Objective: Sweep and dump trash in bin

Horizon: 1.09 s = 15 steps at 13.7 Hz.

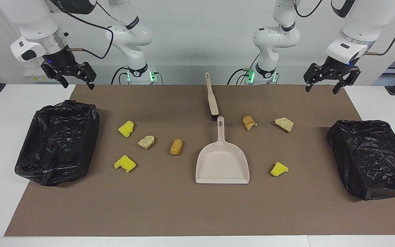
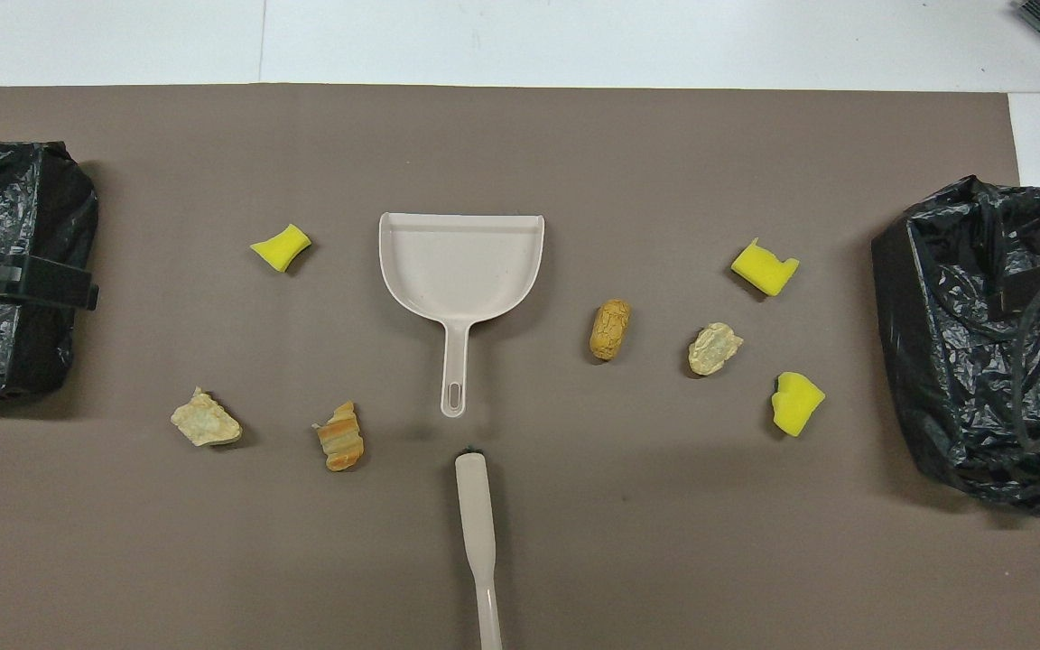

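Several trash scraps lie on the brown mat. Yellow sponge chunks and bread pieces lie toward the right arm's end. Bread pieces and a sponge chunk lie toward the left arm's end. A beige dustpan lies mid-table, with a beige brush nearer the robots. My right gripper and left gripper hang open and empty, raised above the table's two ends. Both arms wait.
A black-bagged bin stands at the right arm's end and another at the left arm's end. The brown mat covers most of the white table. The dustpan's handle points at the brush head.
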### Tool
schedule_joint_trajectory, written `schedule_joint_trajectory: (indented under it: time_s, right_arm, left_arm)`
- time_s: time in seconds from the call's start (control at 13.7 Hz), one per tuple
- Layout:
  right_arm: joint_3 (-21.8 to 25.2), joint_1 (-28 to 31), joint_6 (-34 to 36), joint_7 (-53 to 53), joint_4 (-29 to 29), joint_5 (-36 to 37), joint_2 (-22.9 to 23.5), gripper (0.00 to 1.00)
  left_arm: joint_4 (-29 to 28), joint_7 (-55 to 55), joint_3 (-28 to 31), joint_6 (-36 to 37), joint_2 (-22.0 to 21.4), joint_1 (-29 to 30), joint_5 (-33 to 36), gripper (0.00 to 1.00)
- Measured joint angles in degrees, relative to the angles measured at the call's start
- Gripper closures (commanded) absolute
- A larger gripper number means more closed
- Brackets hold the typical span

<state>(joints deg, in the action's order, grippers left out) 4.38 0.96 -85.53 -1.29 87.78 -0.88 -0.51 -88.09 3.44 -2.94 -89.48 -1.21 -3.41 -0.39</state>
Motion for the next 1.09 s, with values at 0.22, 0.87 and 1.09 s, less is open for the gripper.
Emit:
schedule_joint_trajectory:
  time_s: [0.22, 0.87, 1.09]
  right_arm:
    - [0.0, 0.0, 0.0, 0.0, 0.1, 0.0, 0.0, 0.00]
    - [-0.1, -0.1, -0.3, 0.0, 0.6, 0.0, 0.0, 0.00]
    - [-0.1, -0.7, -3.0, 0.0, 2.3, -0.1, 0.2, 0.00]
  left_arm:
    - [0.0, 0.0, -0.1, 0.0, 0.0, 0.0, 0.0, 0.00]
    - [0.0, -0.3, -0.7, 0.2, -0.1, -0.1, 0.0, 0.00]
    - [0.0, -1.4, -1.0, 0.1, -0.1, -0.1, -0.1, 0.00]
